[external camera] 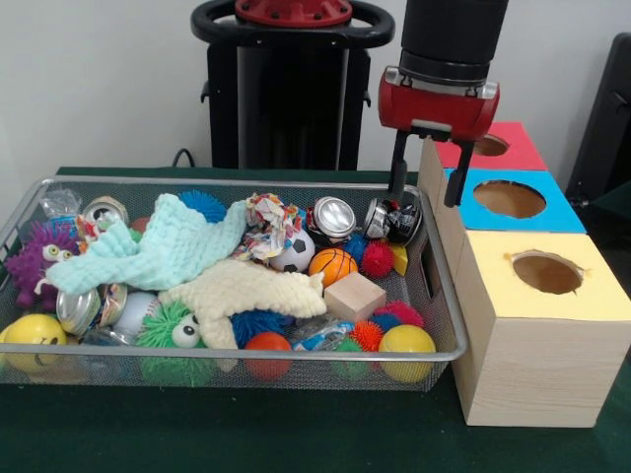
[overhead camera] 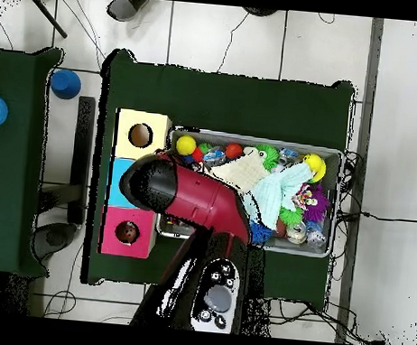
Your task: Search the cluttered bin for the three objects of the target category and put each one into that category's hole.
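The wire mesh bin sits on the green table, full of clutter; it also shows in the overhead view. A furry purple toy creature shows in both views. My gripper hangs open and empty above the bin's right end, beside the blue-topped box. One finger is over the bin and the other lies in front of the blue box's near edge. In the overhead view my red arm covers the blue box and hides the gripper.
Three wooden boxes with holes stand right of the bin: yellow, blue, red. The bin holds a mint cloth, a cream cloth, spiky balls, cans, a wooden cube and small sport balls.
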You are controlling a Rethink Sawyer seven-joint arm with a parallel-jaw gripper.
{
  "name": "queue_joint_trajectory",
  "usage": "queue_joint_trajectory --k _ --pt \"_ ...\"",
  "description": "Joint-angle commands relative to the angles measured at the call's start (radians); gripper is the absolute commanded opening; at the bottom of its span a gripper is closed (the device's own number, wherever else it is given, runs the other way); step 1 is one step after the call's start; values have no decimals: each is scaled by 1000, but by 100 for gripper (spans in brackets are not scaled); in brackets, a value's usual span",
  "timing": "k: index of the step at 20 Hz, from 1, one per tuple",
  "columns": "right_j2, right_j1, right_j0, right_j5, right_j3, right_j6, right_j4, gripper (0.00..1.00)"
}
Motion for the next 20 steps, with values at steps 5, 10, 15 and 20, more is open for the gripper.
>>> queue_joint_trajectory --k 5,10,15,20 --pt "169 24 -86 79 -20 -26 -94 100" --pt "198 26 -135 64 4 -56 -149 100" --pt "239 22 -195 45 32 -80 -203 100" --pt "275 7 -251 54 40 -91 -246 100"
